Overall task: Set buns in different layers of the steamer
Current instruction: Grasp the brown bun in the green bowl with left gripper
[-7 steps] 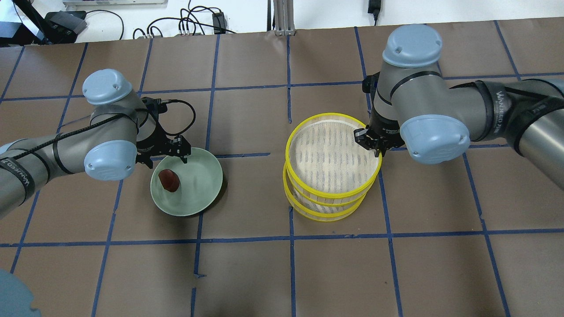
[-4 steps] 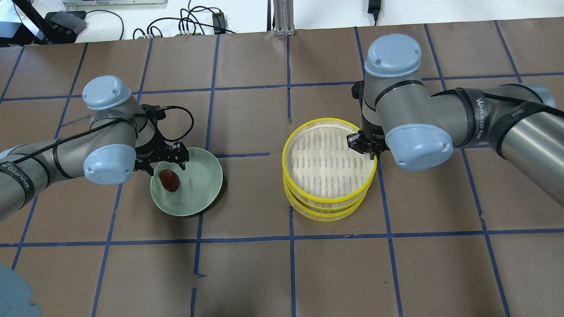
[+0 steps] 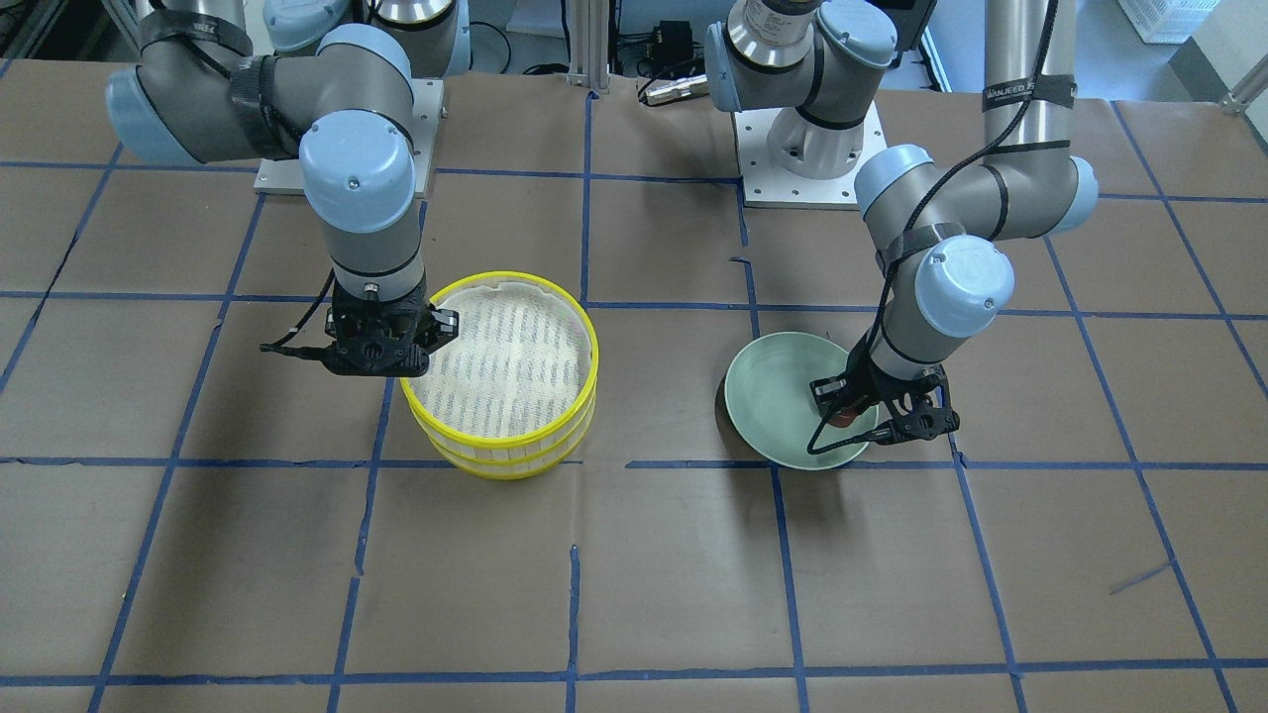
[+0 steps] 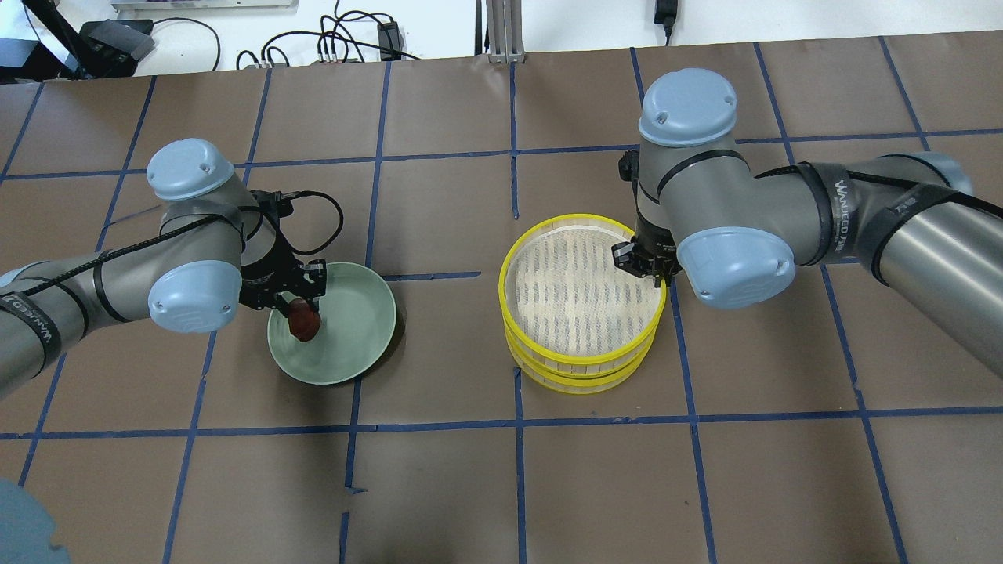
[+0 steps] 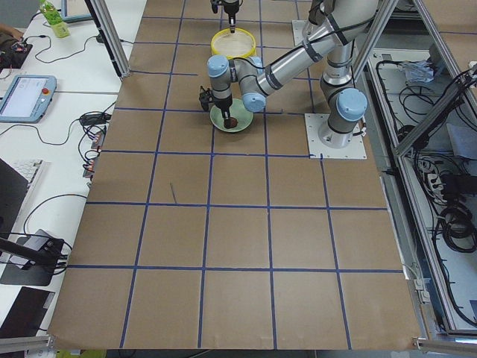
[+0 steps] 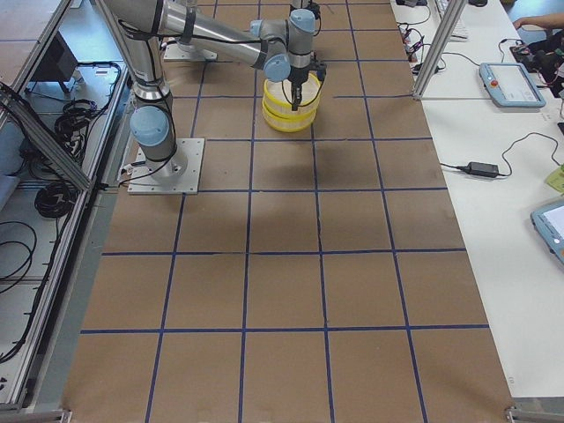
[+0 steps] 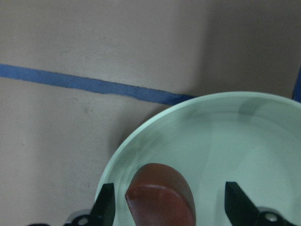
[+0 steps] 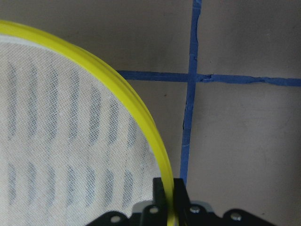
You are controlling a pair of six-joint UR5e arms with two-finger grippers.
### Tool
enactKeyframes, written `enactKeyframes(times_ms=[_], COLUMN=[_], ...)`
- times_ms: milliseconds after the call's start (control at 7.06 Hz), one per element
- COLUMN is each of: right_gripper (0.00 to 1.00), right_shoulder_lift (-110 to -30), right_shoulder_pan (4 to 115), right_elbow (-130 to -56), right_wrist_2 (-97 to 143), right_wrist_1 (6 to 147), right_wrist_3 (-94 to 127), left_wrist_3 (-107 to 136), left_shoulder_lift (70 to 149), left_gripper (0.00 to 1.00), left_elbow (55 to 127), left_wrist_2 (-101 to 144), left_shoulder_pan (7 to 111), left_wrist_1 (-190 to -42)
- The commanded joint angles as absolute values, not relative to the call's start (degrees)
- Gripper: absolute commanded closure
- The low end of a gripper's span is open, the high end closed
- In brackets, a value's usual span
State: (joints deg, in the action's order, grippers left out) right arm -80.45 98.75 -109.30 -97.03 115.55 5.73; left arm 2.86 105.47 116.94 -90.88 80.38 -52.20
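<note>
The dark reddish-brown bun (image 4: 304,323) lies on the left part of the pale green plate (image 4: 353,329). My left gripper (image 4: 300,296) is low over it and open. In the left wrist view its fingers (image 7: 107,205) stand on either side of the bun (image 7: 162,195). The steamer (image 4: 576,290) has yellow rims and a bare white liner in its top tier. My right gripper (image 4: 646,266) is shut on the top tier's rim (image 8: 117,89) at its right edge. The white bun is out of view.
The plate (image 3: 778,396) and steamer (image 3: 505,361) stand about a tile apart on brown paper with blue tape lines. Cables and a metal post are past the table's far edge.
My right gripper has carried the top tier left and down, so it now sits nearly in line over the lower tier. My left gripper has moved down the plate to straddle the brown bun.
</note>
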Motion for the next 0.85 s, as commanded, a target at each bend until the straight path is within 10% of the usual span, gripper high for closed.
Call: enactKeyframes(times_ms=[0,708], right_gripper=[0.93,0.92], right_shoulder_lift=[-80.42,-81.21], right_shoulder_pan=[98.79,98.61], right_elbow=[-109.95,-111.62], right_wrist_2=[-97.12,-100.45], right_wrist_1=[115.58,115.84], right_wrist_3=[5.28,2.82], left_wrist_3=[2.99,16.38], left_shoulder_lift=[103.46,98.52], left_gripper=[1.0,1.0], left_elbow=[115.84,110.94], left_wrist_2=[-91.05,-94.84], left_shoulder_pan=[80.51,93.3], left_wrist_1=[-51.94,-53.52])
